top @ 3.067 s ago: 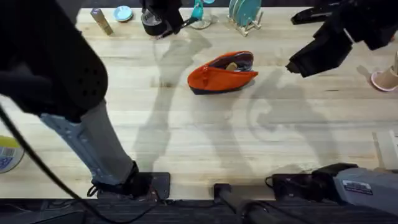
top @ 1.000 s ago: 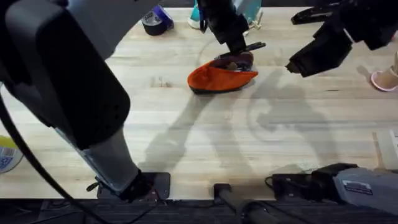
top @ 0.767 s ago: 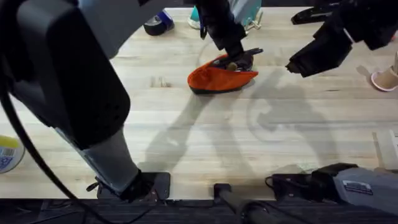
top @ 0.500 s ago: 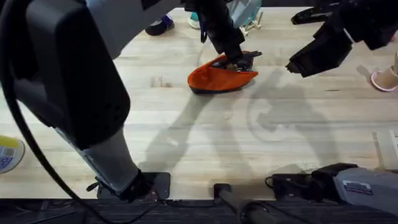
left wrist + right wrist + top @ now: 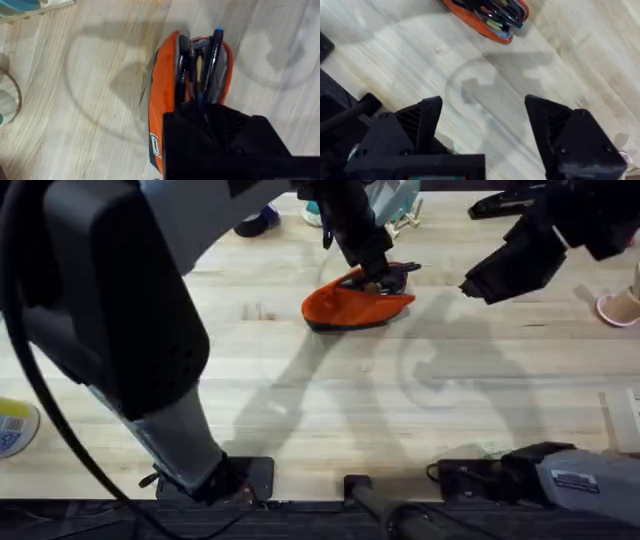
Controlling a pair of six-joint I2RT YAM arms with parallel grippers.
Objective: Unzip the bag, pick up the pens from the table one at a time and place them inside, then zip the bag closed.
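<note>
Light wooden table [image 5: 330, 400], plank grain. Orange bag [image 5: 352, 303] toward the far middle, unzipped, mouth gaping. Left pincer [image 5: 378, 273] at the bag's mouth, gripping a black pen [image 5: 212, 57] angled into the opening. Right pincer [image 5: 482, 117] open, empty, hovering apart from the bag.

The left gripper [image 5: 378, 272] sits over the mouth of the bag [image 5: 345, 304], its fingers covered by its own dark body in the left wrist view, so whether they grip anything cannot be told; the near end of the bag [image 5: 162, 105] is hidden under that body; a pen [image 5: 212, 60] stands in the opening, its lower part lost behind the gripper; in the right wrist view the bag [image 5: 487, 22] is cut off by the picture's edge, and its contents are too small to count.
</note>
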